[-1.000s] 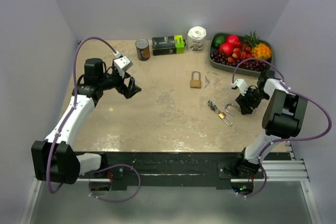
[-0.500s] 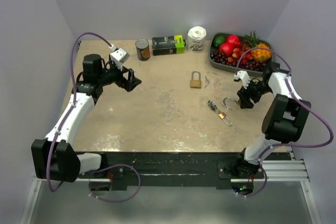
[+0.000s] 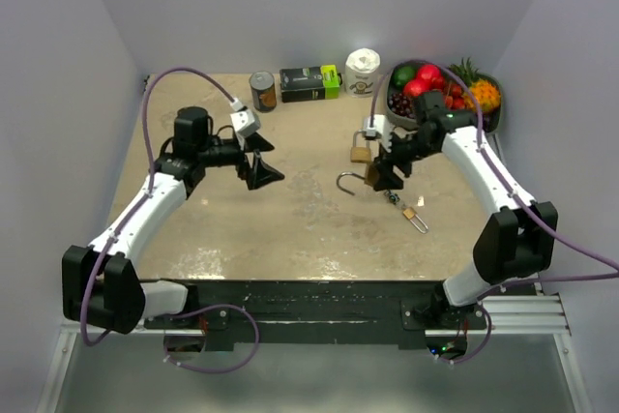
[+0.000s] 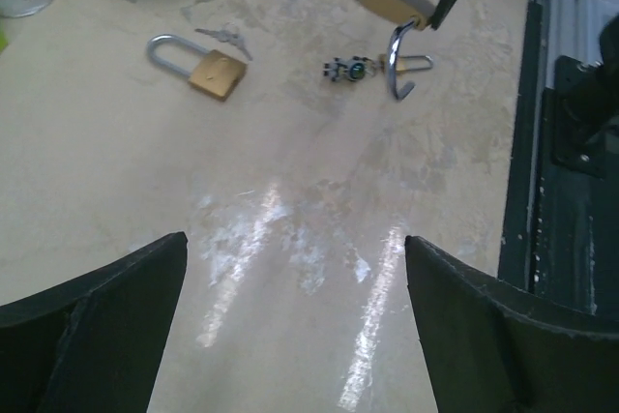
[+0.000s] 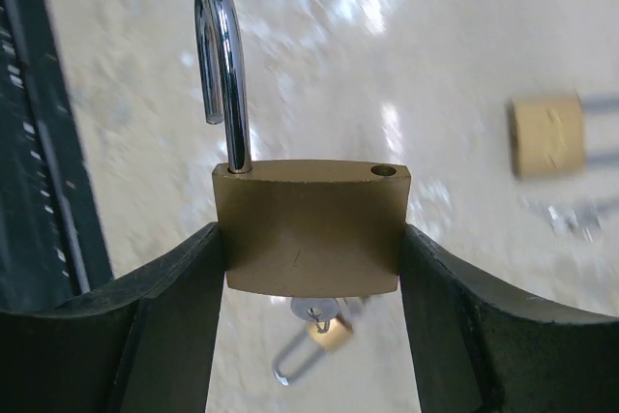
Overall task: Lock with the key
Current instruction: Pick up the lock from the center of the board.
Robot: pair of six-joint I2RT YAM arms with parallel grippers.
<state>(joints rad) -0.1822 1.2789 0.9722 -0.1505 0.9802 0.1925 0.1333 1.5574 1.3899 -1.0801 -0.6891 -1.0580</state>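
Observation:
My right gripper (image 3: 379,173) is shut on a brass padlock (image 3: 366,178) and holds it above the table's middle. In the right wrist view the padlock (image 5: 309,229) sits between both fingers, its steel shackle (image 5: 221,55) swung open. My left gripper (image 3: 261,167) is open and empty to the left of the padlock, its jaws wide apart over bare tabletop (image 4: 295,244). The left wrist view shows the held padlock (image 4: 385,2) at the top.
A second, closed padlock (image 3: 359,151) with keys (image 4: 224,38) lies behind the held one. A small padlock (image 3: 414,215) and key fob (image 3: 391,194) lie to the right. A can (image 3: 262,90), box (image 3: 310,82), white roll (image 3: 363,72) and fruit tray (image 3: 498,94) line the back.
My right gripper has lifted the open padlock from the right side of the table and carried it left to the middle. My left gripper has moved right toward it.

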